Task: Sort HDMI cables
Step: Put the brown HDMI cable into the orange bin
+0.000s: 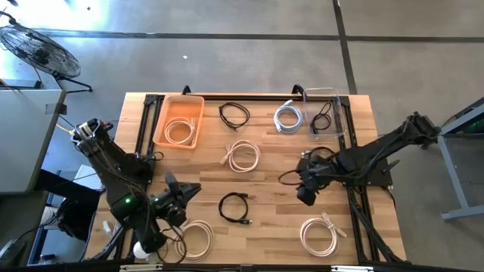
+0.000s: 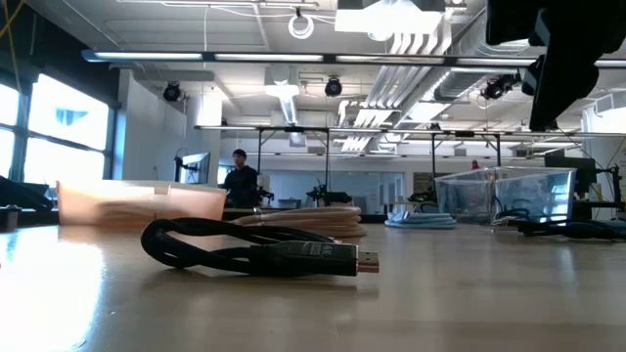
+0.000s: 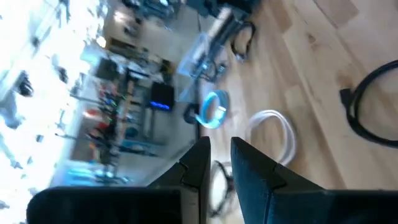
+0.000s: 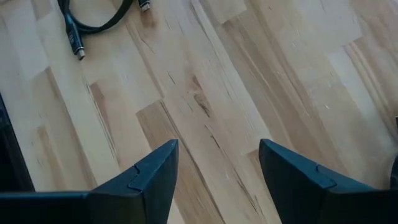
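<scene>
Cables are lying scattered across the pale wooden surface (image 1: 265, 181), the black coiled HDMI cable (image 1: 235, 208) at its middle. I am holding my right tool (image 4: 217, 180) spread and empty over bare wood, my left tool (image 3: 221, 168) nearly pressed together, pinching nothing.

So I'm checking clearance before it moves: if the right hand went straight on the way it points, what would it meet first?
The right hand is open and points down at bare table; it would probably meet wood first. The black cable lies off to one side.
</scene>
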Tool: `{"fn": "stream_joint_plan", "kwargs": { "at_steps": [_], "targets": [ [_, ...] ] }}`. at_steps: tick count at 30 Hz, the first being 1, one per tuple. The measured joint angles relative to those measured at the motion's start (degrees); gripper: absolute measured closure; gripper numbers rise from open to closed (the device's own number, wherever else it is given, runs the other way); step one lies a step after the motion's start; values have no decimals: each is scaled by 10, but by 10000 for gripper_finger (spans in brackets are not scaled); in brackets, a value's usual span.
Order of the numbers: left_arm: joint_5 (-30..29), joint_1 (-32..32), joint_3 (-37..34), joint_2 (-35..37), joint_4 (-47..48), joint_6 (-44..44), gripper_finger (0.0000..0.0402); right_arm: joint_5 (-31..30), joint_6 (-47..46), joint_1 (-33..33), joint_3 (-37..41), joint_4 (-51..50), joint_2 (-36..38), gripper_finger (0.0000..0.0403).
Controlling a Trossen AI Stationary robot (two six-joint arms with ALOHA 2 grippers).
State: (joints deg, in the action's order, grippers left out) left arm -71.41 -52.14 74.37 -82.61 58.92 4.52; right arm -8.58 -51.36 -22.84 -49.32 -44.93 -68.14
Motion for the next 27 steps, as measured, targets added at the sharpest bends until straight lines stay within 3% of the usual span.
{"fn": "stream_joint_plan", "kwargs": {
  "at_steps": [5, 12, 19, 27],
  "targets": [
    [99, 54, 0, 0, -10, 15, 341, -26, -13, -26, 0, 1, 0, 188],
    [134, 126, 0, 0, -9, 32, 341, -60, -14, -51, 0, 2, 0, 188],
    [244, 179, 0, 0, -17, 20, 341, -81, -18, -69, 0, 2, 0, 188],
    [272, 219, 0, 0, -31, -2, 341, -126, -18, -84, 0, 17, 0, 188]
  ]
}}
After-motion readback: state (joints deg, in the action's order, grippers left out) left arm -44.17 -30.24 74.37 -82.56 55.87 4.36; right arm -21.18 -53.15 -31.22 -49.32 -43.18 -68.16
